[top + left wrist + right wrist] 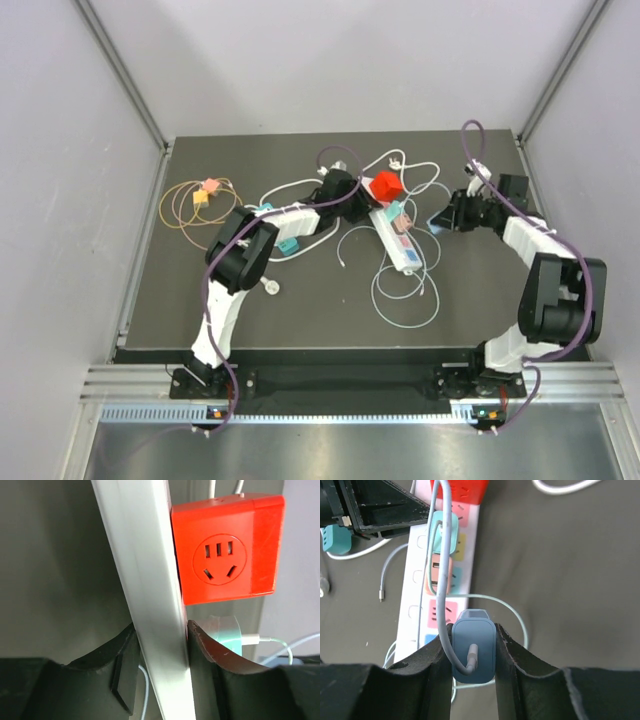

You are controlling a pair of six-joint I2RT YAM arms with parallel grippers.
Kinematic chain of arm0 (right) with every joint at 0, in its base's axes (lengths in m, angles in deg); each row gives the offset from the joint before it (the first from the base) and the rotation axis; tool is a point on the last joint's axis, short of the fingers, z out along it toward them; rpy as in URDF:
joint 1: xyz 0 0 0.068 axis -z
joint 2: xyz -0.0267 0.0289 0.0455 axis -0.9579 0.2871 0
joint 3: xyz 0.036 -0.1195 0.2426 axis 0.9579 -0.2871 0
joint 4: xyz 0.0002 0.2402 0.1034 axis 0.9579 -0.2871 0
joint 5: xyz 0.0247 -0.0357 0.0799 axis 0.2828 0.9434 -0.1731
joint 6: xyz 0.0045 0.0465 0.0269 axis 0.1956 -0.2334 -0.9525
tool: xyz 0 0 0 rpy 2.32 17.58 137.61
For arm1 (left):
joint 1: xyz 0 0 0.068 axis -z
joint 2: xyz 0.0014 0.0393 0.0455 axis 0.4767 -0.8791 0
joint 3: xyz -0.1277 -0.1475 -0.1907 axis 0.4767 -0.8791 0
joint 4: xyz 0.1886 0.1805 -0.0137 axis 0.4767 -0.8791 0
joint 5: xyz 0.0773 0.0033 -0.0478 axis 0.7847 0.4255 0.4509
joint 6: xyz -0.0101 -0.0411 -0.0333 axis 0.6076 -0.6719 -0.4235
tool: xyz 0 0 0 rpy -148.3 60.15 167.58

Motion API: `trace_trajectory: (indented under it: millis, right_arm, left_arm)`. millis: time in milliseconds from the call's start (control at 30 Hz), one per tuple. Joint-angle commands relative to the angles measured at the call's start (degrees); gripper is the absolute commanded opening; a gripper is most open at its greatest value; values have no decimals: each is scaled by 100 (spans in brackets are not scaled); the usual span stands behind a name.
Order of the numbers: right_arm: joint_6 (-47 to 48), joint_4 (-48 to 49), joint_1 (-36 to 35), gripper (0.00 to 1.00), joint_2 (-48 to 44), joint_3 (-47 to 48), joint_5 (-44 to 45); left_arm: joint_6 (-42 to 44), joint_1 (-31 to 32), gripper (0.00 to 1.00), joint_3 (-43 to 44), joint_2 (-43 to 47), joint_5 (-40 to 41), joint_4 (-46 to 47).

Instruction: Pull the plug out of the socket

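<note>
Left wrist view: the left fingers (pixel 199 642) are closed across the socket (pixel 150 580), steadying it, with the arm stretched forward over the counter (pixel 170 290). The right fingers (pixel 506 655) clamp the plug (pixel 474 652), which appears clear of the outlets. Next, carry it aside. The right arm is bent at the elbow.

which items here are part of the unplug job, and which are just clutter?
Job: white power strip, clamped by the left hand; blue plug, gripped in the right hand.
Clutter: red cube adapter, teal power strip, yellow cable coil, loose white cables.
</note>
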Motion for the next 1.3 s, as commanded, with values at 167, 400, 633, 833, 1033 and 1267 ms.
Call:
trace_trajectory:
  millis: [167, 400, 633, 833, 1033, 1267]
  right_arm:
    - [297, 272, 242, 0, -838, 278, -482]
    - [465, -421, 716, 0, -2103, 1278, -844]
    - [-1027, -195, 1797, 0, -2368, 3186, -1468]
    - [-3689, 1667, 2807, 0, -2070, 4477, -1846]
    - [-6537, 3592, 3932, 0, -1263, 5829, -2057]
    - [-6874, 3314, 4556, 0, -480, 7334, -1917]
  left_arm:
    - [1304, -176, 0, -84, 265, 970, -579]
    - [1348, -272, 0, -49, 151, 363, -350]
    - [1261, -422, 0, -102, 151, 135, -139]
    - [1182, -536, 0, -154, 177, -41, -34]
    - [436, -782, 0, -313, 168, -875, 713]
    - [654, -896, 0, -67, 168, -832, 415]
